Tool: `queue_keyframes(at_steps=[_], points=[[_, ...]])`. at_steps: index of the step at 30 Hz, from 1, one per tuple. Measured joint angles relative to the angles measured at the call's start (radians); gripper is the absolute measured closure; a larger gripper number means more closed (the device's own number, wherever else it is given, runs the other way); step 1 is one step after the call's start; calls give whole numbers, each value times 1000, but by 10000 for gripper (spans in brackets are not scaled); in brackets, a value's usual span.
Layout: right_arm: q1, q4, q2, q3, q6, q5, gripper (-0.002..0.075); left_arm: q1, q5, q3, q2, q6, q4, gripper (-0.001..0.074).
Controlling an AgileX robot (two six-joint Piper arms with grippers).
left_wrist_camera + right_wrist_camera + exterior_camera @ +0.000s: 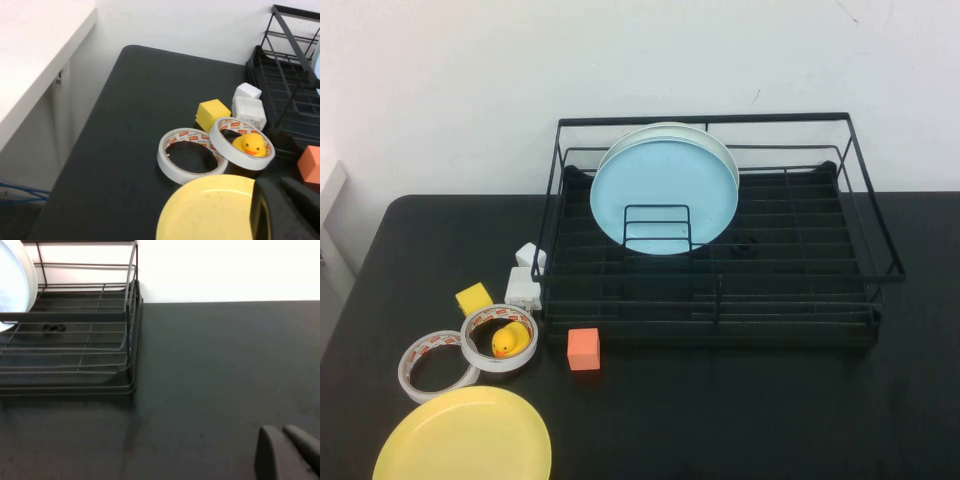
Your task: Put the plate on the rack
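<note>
The yellow plate (463,437) lies flat on the black table at the front left; it also shows in the left wrist view (210,210). The black wire rack (720,290) stands at the middle back, holding a light blue plate (663,195) upright with a whitish plate (712,143) right behind it. Neither arm shows in the high view. My left gripper (277,184) is held high, short of the yellow plate, fingers close together and empty. My right gripper (279,430) is shut and empty over bare table to the right of the rack (100,340).
Two tape rolls (436,362) (500,338) lie left of the rack, one ringing a rubber duck (506,342). A yellow cube (474,298), two white blocks (524,285) and an orange cube (584,349) sit near the rack's front left corner.
</note>
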Motion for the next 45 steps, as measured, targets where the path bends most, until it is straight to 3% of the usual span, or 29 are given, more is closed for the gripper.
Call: queue_keyframes(at_steps=[10,18,30,35,45], points=[[0,-6,0,0,0,0,728,-34,0,0,0,-2,0,738],[0,-165,0,0,0,4,728,-34,4,0,0,-2,0,738],[0,-192,0,0,0,6,728,-34,4,0,0,-2,2,738],[0,-279,0,0,0,11,728,-34,6,0,0,-2,34,738],[0,-266,0,0,0,13,728,-34,8,0,0,1,51,738]])
